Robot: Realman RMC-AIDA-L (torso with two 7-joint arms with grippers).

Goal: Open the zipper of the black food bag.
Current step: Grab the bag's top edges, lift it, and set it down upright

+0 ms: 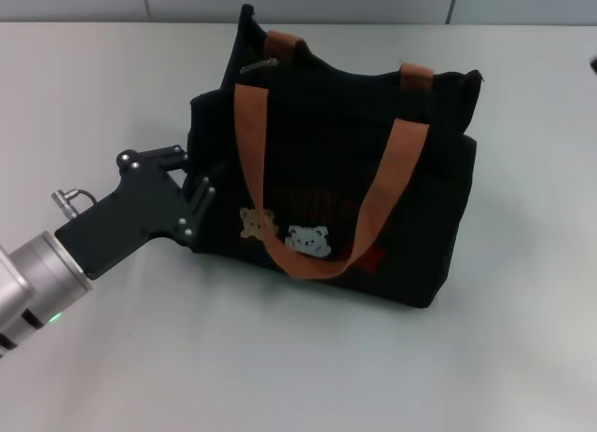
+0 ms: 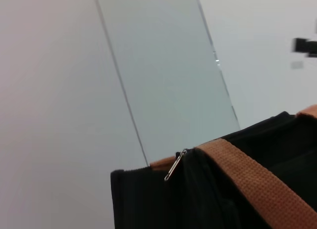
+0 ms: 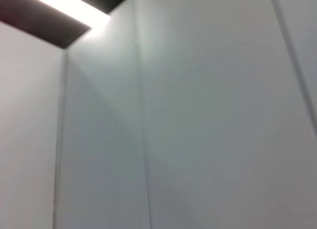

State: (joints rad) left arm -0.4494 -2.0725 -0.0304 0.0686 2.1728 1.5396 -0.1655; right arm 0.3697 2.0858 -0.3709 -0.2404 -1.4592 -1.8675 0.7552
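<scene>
The black food bag (image 1: 345, 171) stands upright mid-table, one of its two orange-brown handles (image 1: 250, 133) hanging over the front above small bear pictures (image 1: 284, 231). The zipper runs along the top rim, with its metal pull tab (image 1: 261, 66) at the bag's far left corner. In the left wrist view the pull tab (image 2: 175, 165) hangs beside a handle strap (image 2: 252, 184) on the bag (image 2: 148, 199). My left gripper (image 1: 191, 180) is at the bag's left end, low down, fingers closing on the fabric. My right gripper is out of view.
The bag sits on a pale grey table (image 1: 280, 367) that meets a light wall (image 1: 298, 1) at the back. A small dark object (image 1: 593, 64) shows at the right edge. The right wrist view holds only wall panels (image 3: 198, 140) and a ceiling light (image 3: 64, 9).
</scene>
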